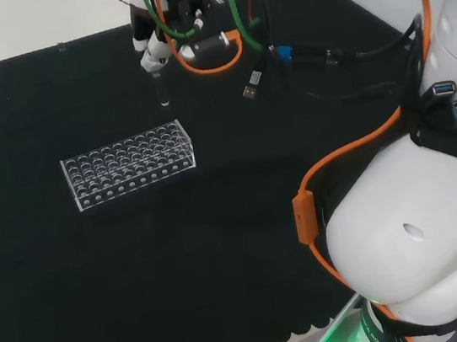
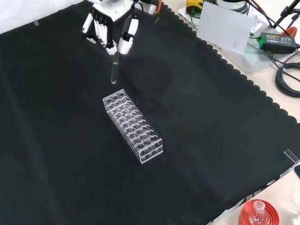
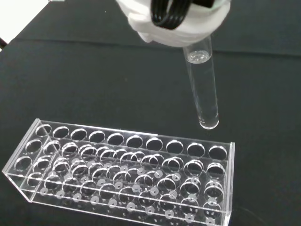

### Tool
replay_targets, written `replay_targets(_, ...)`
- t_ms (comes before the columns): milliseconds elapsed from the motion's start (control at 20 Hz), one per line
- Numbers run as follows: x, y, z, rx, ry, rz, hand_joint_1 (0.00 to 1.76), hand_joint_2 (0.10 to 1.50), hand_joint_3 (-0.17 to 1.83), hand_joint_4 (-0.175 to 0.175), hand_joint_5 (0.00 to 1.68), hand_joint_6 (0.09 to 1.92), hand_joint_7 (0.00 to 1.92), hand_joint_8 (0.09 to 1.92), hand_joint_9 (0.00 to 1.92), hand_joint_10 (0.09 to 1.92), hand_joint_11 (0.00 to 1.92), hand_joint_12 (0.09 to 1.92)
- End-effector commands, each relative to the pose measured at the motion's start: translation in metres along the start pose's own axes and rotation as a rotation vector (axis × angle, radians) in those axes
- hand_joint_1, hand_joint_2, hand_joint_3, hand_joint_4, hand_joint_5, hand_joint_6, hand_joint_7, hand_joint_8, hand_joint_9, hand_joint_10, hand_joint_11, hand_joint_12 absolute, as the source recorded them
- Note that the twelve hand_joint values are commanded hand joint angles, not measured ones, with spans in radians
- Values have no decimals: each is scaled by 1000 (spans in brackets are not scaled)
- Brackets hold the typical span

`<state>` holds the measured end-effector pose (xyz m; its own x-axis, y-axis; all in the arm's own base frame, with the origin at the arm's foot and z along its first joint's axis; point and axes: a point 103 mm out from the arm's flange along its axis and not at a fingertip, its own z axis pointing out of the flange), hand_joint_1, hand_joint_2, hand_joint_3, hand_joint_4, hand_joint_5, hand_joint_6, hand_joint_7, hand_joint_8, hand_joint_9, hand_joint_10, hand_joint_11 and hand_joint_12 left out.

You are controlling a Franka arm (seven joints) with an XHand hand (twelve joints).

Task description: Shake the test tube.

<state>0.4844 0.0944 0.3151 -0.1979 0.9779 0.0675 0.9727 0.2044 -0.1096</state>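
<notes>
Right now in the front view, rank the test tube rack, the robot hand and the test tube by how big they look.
1. test tube rack
2. robot hand, though it sits farther from the camera and is cut by the view's top edge, so this is unsure
3. test tube, clearly smallest

A blurred white part of the hand is showing in the wrist view, with looped black cables running across it. A clear test tube is hanging from beneath that white part, its rounded closed end pointing toward the rack and its upper end hidden behind the hand. A liquid line is showing inside the tube near its upper end. The tube is hovering above the black cloth, clear of a transparent test tube rack lying on that cloth. The rack is presenting several rows of round holes, and every hole is standing open.
</notes>
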Motion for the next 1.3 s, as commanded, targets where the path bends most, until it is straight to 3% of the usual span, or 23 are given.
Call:
replay_targets(50,1,-10,-14,-9,-11,1,1418,940,39,-175,1289,461,1448,475,1272,297,516,1361)
replay_targets(550,12,-26,-38,-48,27,2,1418,939,39,-175,1292,456,1451,468,1276,290,515,1361)
replay_targets(1100,75,-17,-45,-65,139,-109,1418,938,39,-175,1295,450,1456,459,1280,283,515,1361)
replay_targets(1200,82,-17,-41,-49,140,-125,1418,937,39,-175,1296,448,1457,457,1281,281,515,1361)
replay_targets(1300,79,-18,-36,-32,120,-114,1418,937,39,-175,1298,446,1458,455,1282,279,515,1361)
